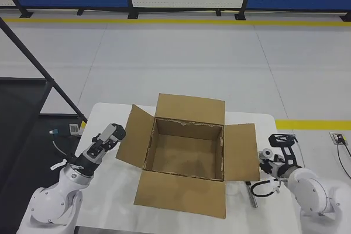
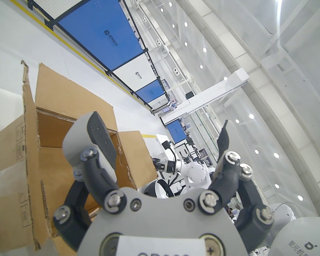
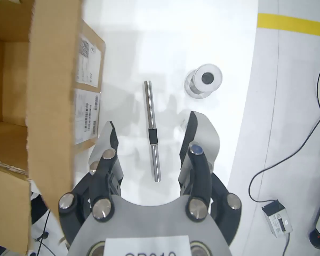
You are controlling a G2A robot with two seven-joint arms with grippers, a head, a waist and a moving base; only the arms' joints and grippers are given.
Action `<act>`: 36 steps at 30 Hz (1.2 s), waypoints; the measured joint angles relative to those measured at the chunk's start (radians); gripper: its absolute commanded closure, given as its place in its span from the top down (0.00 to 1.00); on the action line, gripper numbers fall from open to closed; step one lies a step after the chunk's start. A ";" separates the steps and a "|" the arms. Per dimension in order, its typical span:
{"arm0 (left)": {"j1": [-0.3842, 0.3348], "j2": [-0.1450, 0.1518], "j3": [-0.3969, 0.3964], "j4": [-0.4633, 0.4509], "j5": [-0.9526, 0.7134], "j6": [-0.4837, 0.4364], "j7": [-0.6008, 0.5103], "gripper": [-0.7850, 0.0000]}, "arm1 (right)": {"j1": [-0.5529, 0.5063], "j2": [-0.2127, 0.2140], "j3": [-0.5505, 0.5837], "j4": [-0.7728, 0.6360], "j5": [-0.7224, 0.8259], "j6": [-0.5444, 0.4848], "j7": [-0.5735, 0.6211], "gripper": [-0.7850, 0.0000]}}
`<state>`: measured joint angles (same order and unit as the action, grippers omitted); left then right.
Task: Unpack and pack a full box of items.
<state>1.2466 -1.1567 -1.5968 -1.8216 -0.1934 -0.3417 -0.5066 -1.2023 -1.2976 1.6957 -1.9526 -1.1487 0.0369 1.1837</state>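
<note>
Box [image 1: 181, 197] upright, open top skyward

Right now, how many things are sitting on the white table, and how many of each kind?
Cardboard box: 1
Metal rod: 1
Silver spool: 1
Total: 3

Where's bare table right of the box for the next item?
Bare table lies beyond the rod and spool, toward the far edge beside the box's right flap. Crowded around rod and spool, below the right gripper. The box floor is bare too.
</note>
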 measured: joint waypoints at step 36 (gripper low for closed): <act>0.049 0.007 -0.031 -0.024 -0.002 -0.014 0.036 1.00 | 0.196 0.038 -0.098 0.274 0.389 -0.159 -0.081 1.00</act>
<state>1.2958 -1.1496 -1.6276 -1.8452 -0.1954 -0.3559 -0.4710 -1.0066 -1.2597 1.5980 -1.6789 -0.7594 -0.1225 1.1024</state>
